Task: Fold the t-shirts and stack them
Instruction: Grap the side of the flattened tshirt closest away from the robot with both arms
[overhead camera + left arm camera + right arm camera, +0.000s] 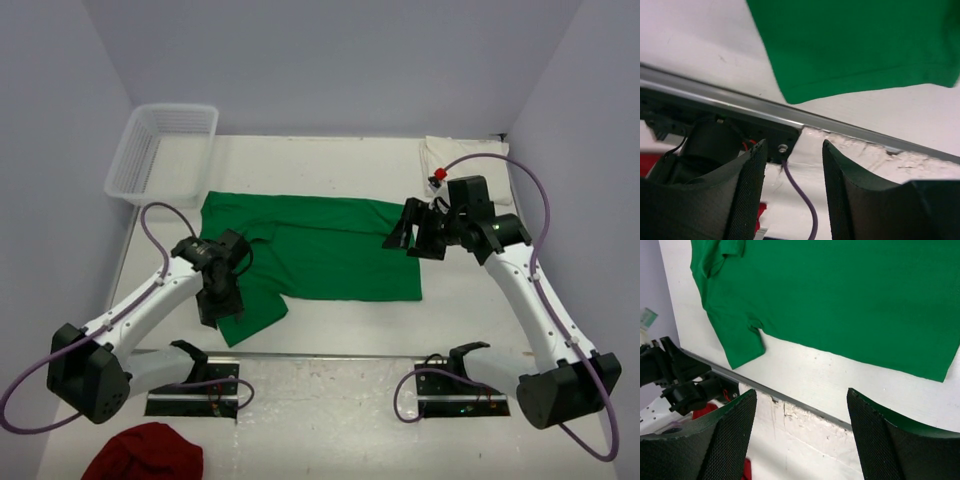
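The green shirt [330,250] was spread flat at mid-desk [300,170], one sleeve reaching toward the near rail [330,354]. The cream shirt [470,155] was located at the far right corner, partly hidden by the right arm. The left claw [214,302] was held spread over that sleeve and the right claw [402,232] spread over the shirt's right edge, with nothing gripped. A basket [165,150] was located far left, a red cloth [145,455] nearest.

Robotics lab test cell: white tabletop [330,335] boxed by bare pale-lilac wall panels [330,60], two white-and-black robot arms [150,300] bolted at bottom of frame, loose purple cables [144,228], white mesh plastic basket [165,150] upper left.
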`<action>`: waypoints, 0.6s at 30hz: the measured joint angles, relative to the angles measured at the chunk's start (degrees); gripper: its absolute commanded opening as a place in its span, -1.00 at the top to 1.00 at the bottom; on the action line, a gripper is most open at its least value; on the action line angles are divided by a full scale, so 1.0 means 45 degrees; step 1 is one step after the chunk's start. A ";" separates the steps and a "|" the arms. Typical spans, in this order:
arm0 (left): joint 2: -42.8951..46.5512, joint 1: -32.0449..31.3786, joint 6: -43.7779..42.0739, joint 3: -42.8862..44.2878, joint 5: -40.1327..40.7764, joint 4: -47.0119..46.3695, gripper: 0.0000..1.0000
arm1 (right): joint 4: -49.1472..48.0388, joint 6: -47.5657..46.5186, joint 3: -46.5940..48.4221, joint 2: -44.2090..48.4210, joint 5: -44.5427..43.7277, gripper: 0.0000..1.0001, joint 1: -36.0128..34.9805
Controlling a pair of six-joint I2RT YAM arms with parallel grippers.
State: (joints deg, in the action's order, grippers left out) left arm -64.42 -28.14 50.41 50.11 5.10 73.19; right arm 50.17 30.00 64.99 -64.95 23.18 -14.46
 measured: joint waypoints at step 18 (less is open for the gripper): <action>-0.3473 -0.0534 0.0505 -0.1632 0.1307 -0.2118 0.07 | -0.0034 -0.0287 -0.0665 0.0874 0.0408 -0.51 0.0000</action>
State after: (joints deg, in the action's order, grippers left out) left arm -80.05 -30.55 52.69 42.76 10.98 63.66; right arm 50.02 28.71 62.00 -61.01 25.02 -14.46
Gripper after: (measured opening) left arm 0.467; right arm 0.750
